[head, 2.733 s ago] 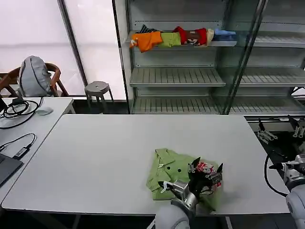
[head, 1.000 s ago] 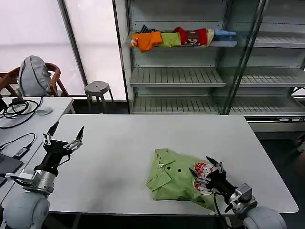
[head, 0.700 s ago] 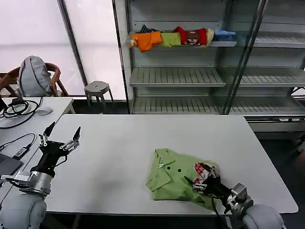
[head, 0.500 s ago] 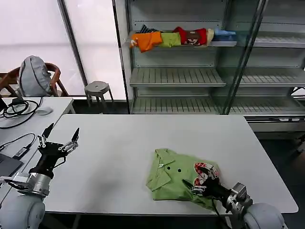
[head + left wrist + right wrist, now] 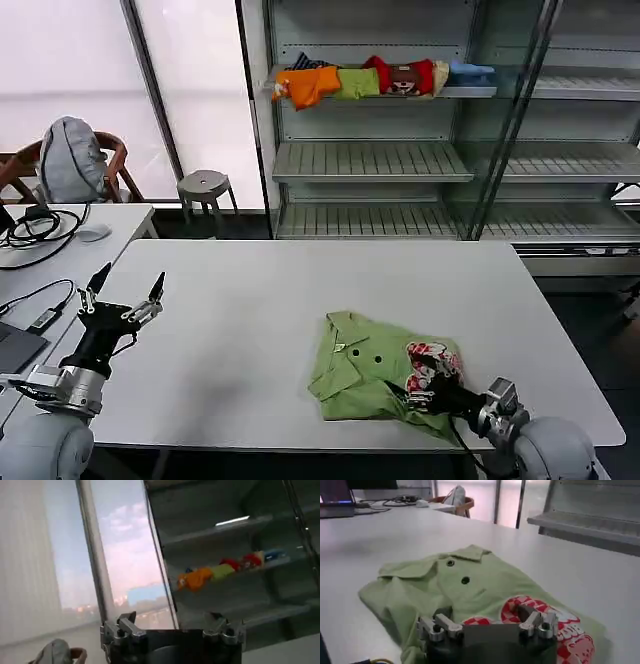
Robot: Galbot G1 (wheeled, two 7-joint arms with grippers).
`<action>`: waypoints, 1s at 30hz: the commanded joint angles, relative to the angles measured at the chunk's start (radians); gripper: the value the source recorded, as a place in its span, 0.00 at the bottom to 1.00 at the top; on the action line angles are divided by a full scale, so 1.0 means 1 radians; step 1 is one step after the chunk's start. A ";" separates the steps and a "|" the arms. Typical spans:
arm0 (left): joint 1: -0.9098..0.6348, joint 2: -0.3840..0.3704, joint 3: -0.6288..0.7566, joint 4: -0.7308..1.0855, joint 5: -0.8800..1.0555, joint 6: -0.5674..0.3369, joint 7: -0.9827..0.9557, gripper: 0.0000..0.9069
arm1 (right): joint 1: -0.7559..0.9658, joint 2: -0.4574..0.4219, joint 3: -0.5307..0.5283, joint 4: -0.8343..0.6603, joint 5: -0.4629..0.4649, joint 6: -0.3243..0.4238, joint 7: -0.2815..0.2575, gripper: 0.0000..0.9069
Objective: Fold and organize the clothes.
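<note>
A light green short-sleeved polo shirt (image 5: 362, 376) lay folded into a rough, rumpled rectangle near the front edge of the white surface (image 5: 250, 320). Its collar and two dark buttons faced up, with a red-and-white checkered graphic on its right part.

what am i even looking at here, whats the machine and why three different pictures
This is a two-armed robot whose job is folding clothes. One picture comes from a camera on its head, looking down at a white table. The other two come from cameras on its wrists, so each shows that arm's own metal fingers close up.

On the table lies a light green polo shirt, loosely folded, with a red-and-white checkered print. The right gripper is low at the shirt's near edge by that print, fingers spread; whether it touches the cloth cannot be told. The left gripper is raised over the table's left side, open and empty, pointing toward a shelf holding bunched colourful garments.
</note>
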 commanded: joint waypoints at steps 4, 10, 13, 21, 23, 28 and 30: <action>0.003 -0.003 -0.003 -0.003 0.001 0.003 -0.001 1.00 | 0.128 0.035 -0.098 -0.082 -0.007 -0.007 -0.024 1.00; 0.020 0.005 -0.022 -0.016 0.000 0.006 -0.001 1.00 | 0.243 0.076 -0.220 -0.113 -0.033 -0.011 -0.033 1.00; 0.028 0.009 -0.033 -0.020 -0.001 0.007 -0.002 1.00 | 0.305 0.095 -0.275 -0.134 -0.042 -0.014 -0.039 1.00; 0.044 0.003 -0.046 -0.031 -0.001 0.015 -0.001 1.00 | 0.457 0.171 -0.381 -0.195 -0.058 -0.020 -0.012 1.00; 0.048 0.002 -0.048 -0.036 -0.001 0.017 -0.001 1.00 | 0.476 0.193 -0.395 -0.204 -0.057 -0.025 -0.009 1.00; 0.048 0.002 -0.048 -0.038 -0.001 0.022 -0.001 1.00 | 0.482 0.232 -0.415 -0.208 -0.067 -0.026 0.005 1.00; 0.048 0.001 -0.046 -0.039 0.000 0.024 -0.001 1.00 | 0.482 0.249 -0.416 -0.214 -0.070 -0.025 0.012 1.00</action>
